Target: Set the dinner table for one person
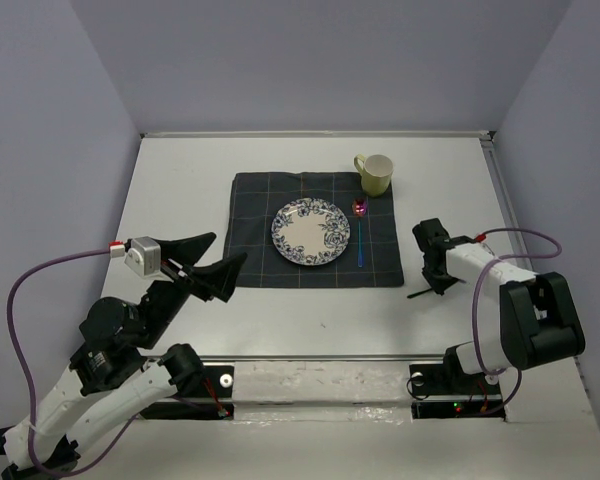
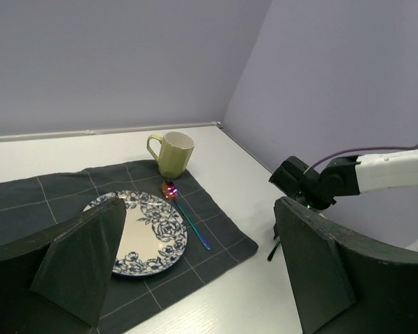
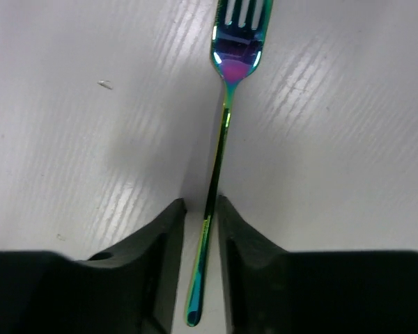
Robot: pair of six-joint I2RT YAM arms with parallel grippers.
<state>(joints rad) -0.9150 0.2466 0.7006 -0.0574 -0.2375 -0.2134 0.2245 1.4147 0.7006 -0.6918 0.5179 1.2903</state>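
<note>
The white dinner table (image 1: 180, 190) carries a dark checked placemat (image 1: 255, 250) with a blue-flowered plate (image 1: 310, 232), an iridescent spoon (image 1: 360, 232) to its right and a pale green mug (image 1: 374, 174) at the mat's far right corner. An iridescent fork (image 3: 226, 118) lies on the bare table right of the mat. My right gripper (image 3: 200, 209) points down over it. The fingers stand narrowly apart astride the handle, with a gap on the left side. My left gripper (image 1: 230, 248) is open and empty, raised near the mat's left edge.
In the left wrist view the plate (image 2: 143, 240), spoon (image 2: 188, 219), mug (image 2: 174, 154) and fork (image 2: 273, 250) show, with the right arm (image 2: 313, 182) over the fork. Grey walls enclose the table on three sides.
</note>
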